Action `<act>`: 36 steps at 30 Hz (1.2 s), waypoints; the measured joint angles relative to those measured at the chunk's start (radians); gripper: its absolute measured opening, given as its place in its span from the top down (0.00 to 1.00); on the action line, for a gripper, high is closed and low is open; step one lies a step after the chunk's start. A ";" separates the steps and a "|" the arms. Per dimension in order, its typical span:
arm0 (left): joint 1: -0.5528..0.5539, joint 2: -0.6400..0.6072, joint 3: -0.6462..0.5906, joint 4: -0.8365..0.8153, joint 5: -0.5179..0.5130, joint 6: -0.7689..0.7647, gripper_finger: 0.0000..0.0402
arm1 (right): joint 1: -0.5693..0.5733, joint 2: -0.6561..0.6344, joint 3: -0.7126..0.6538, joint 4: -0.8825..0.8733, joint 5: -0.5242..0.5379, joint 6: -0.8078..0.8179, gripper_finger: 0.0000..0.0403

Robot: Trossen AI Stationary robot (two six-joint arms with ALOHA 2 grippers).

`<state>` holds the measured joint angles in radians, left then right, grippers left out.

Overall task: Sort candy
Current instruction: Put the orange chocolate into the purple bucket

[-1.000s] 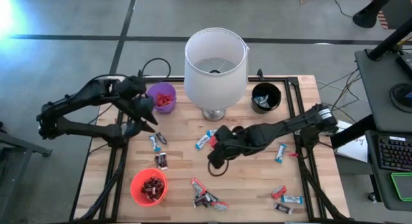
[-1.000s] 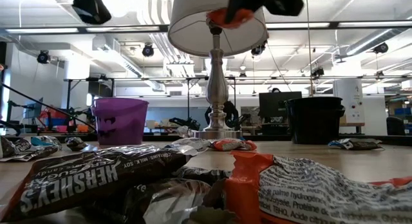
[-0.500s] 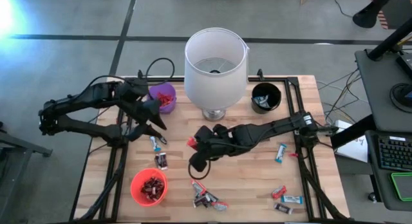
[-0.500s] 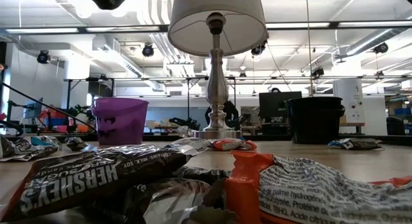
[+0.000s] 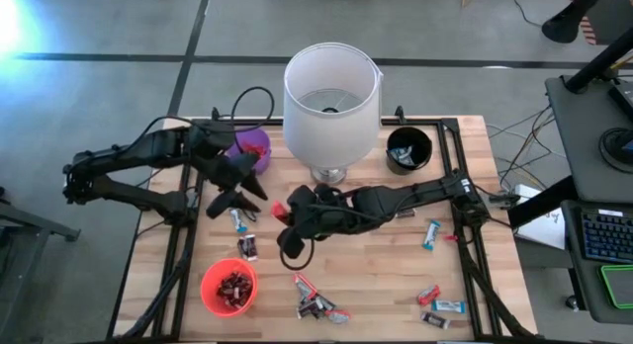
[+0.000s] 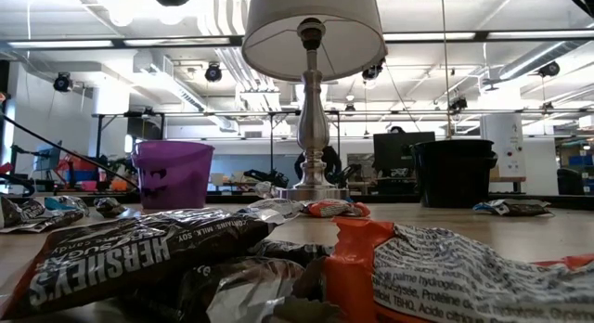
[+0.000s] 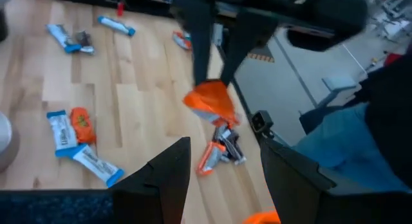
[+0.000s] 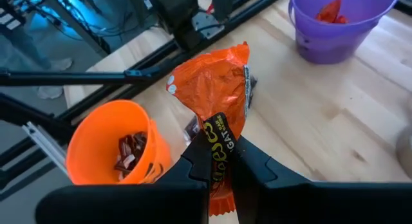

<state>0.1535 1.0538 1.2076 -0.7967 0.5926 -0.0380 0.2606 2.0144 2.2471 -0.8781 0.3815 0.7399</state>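
I am carrying one red candy (image 8: pixel 215 95) in my right gripper (image 8: pixel 219 161), above the middle of the wooden table (image 5: pixel 391 275), between the purple cup (image 5: pixel 253 146) and the orange cup (image 5: pixel 229 287). My two fingers are pressed together on the lower end of its wrapper, and the rest of the piece stands up loose above them.

This candy is very light, and the wrapper is thin, shiny foil that crinkles and folds. I think it is slippery, so a grip on the flat crimped end, as I have now, is better than on the puffed middle, where the fingers could slide or crush the soft bar inside. It will not break, but it can swing or slip out if I move fast.

My left gripper (image 7: pixel 222 166) hangs near the purple cup with its fingers apart, holding nothing.

The other candy lies scattered on the table: light blue-and-white bars (image 5: pixel 433 233), small dark ones (image 5: pixel 247 247), and a mixed pile (image 5: pixel 315 300) near the front edge. The purple cup has red pieces inside, the orange cup has dark ones, and the black cup (image 5: pixel 407 149) stands beside the lamp (image 5: pixel 331 92) with its smooth white shade and metal base.
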 joint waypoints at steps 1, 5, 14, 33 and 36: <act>0.000 0.005 0.000 0.001 -0.010 -0.010 0.58 | -0.001 0.000 0.000 0.002 0.010 0.000 0.94; 0.000 0.026 0.000 0.000 -0.045 -0.013 0.58 | -0.002 0.000 0.000 0.002 0.014 0.000 0.94; -0.012 0.072 0.000 0.040 -0.025 -0.009 0.58 | -0.011 0.000 0.000 0.004 0.015 -0.009 0.94; -0.017 0.117 0.000 0.111 0.018 -0.024 0.64 | -0.024 0.000 0.000 0.004 0.012 -0.026 0.94; -0.017 0.121 0.000 0.111 0.018 -0.024 0.70 | -0.023 -0.001 0.000 0.004 0.011 -0.035 0.94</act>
<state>0.1364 1.1753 1.2076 -0.6861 0.6104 -0.0620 0.2375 2.0133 2.2467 -0.8737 0.3922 0.7049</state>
